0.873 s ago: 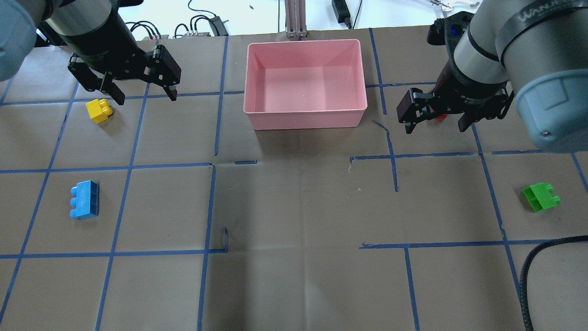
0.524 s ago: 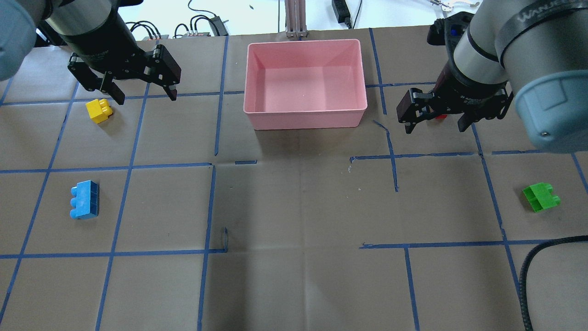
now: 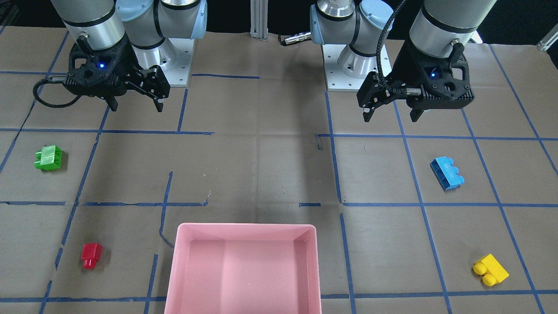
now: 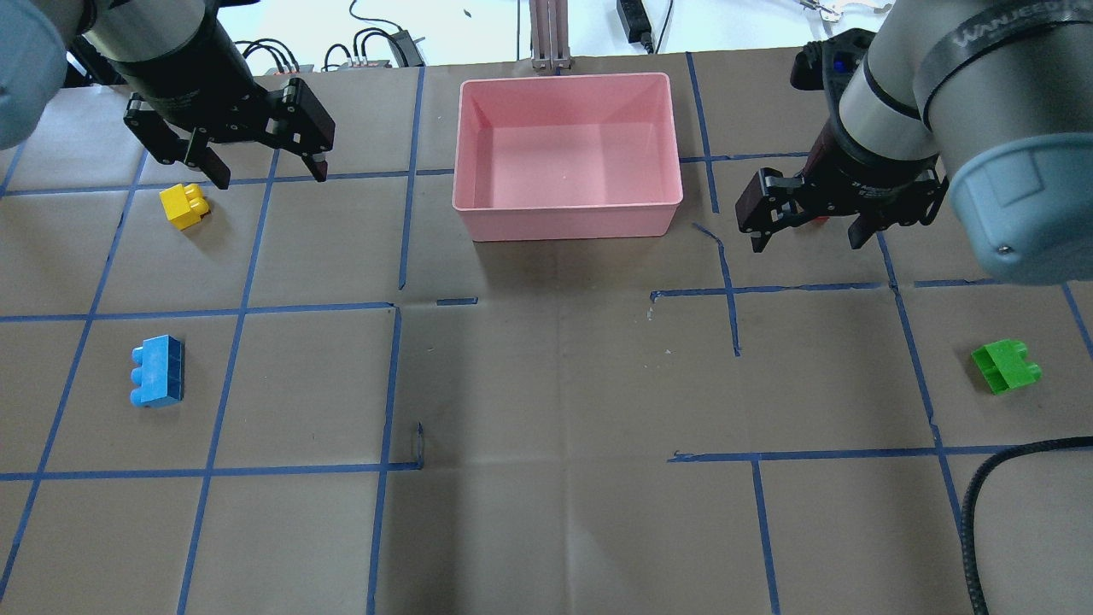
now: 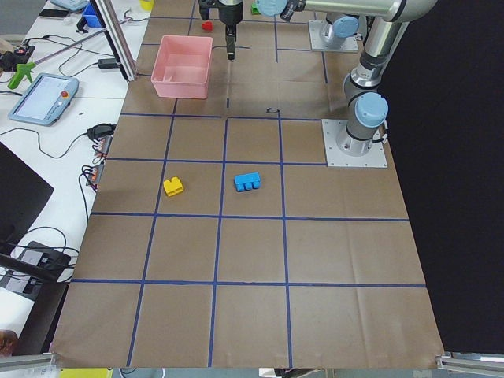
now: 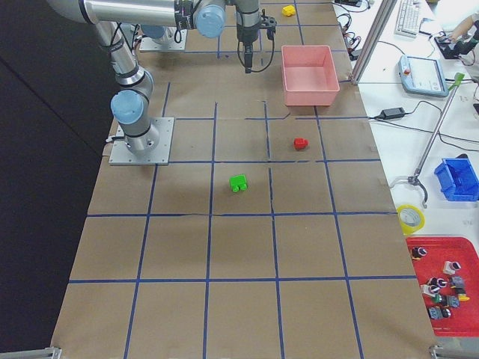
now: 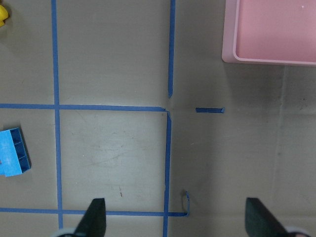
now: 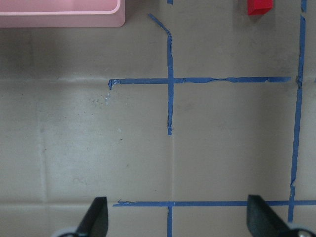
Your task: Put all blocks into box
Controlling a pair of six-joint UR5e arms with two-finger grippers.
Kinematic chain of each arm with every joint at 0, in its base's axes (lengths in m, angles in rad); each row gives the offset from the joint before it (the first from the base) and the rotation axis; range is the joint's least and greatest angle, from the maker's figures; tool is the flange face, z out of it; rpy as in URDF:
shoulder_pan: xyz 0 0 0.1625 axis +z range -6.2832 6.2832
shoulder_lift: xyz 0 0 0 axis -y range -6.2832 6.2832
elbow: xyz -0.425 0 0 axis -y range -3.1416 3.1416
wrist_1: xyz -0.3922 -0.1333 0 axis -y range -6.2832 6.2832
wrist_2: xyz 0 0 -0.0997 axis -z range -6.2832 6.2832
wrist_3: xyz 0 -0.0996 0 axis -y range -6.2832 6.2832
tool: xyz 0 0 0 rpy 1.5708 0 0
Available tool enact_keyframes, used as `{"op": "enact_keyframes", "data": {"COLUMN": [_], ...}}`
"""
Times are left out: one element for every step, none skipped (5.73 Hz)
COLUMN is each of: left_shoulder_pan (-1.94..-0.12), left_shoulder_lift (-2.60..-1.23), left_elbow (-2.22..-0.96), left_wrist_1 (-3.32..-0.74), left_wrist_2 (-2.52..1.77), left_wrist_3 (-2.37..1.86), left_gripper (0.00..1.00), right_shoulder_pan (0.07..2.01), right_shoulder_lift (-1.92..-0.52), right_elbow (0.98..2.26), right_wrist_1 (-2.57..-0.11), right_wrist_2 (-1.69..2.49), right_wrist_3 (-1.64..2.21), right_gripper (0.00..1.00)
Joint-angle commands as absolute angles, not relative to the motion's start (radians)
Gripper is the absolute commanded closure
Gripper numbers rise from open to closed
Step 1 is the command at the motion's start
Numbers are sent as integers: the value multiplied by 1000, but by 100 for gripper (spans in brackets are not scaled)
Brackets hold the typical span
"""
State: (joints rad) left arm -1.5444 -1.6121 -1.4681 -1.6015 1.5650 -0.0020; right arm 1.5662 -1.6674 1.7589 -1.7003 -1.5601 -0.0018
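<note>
The pink box [image 4: 568, 213] stands empty at the table's far middle. The yellow block [image 4: 183, 205] lies far left and the blue block [image 4: 157, 371] nearer on the left. The green block [image 4: 1006, 366] lies at the right. The red block [image 3: 91, 255] lies right of the box, mostly hidden by my right gripper in the overhead view. My left gripper [image 4: 270, 179] is open and empty, raised above the table just right of the yellow block. My right gripper [image 4: 807, 243] is open and empty, raised above the table; the red block [image 8: 259, 7] shows at the top edge of its wrist view.
Blue tape lines grid the brown paper tabletop. A black cable [image 4: 982, 504] loops in at the near right corner. Both arm bases [image 3: 348, 65] stand at the robot's table edge. Cables and devices [image 4: 376, 47] lie beyond the far edge.
Both arms have shifted only slightly, the left gripper a touch farther away. The blocks and the box have not moved. Both grippers stay open.
</note>
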Motion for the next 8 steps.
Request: {"op": "enact_keyframes", "data": {"left_shoulder_pan": [-1543, -1543, -1531, -1453, -1325, -1207, -1092, -984], "left_shoulder_lift": [-1612, -1612, -1603, -1598, -1591, -1586, -1598, -1614], "left_elbow": [-1451, -1453, -1463, -1466, -1473, -1482, -1483, -1509], "left_wrist_1": [-1598, -1598, -1585, -1580, -1582, -1583, -1585, -1579], "left_wrist_2": [1572, 1572, 1572, 1571, 1569, 1572, 1575, 1569], "left_wrist_3": [-2, -2, -2, -2, 2, 9, 119, 238], "left_gripper": [0, 0, 0, 0, 0, 0, 0, 0], "right_shoulder_pan": [1566, 1566, 1566, 1566, 1566, 1566, 1566, 1565], "right_shoulder_lift": [-1666, -1667, -1666, -1667, -1667, -1664, -1664, -1672], "right_elbow": [1761, 1761, 1761, 1761, 1761, 1761, 1761, 1761], "right_wrist_1": [-1700, -1701, -1701, -1701, -1700, -1700, -1700, -1684], "right_wrist_2": [-1560, -1559, -1559, -1560, -1560, -1560, -1560, -1560], "right_wrist_3": [-3, -3, -2, -3, -2, -2, -3, -3], "right_gripper": [0, 0, 0, 0, 0, 0, 0, 0]}}
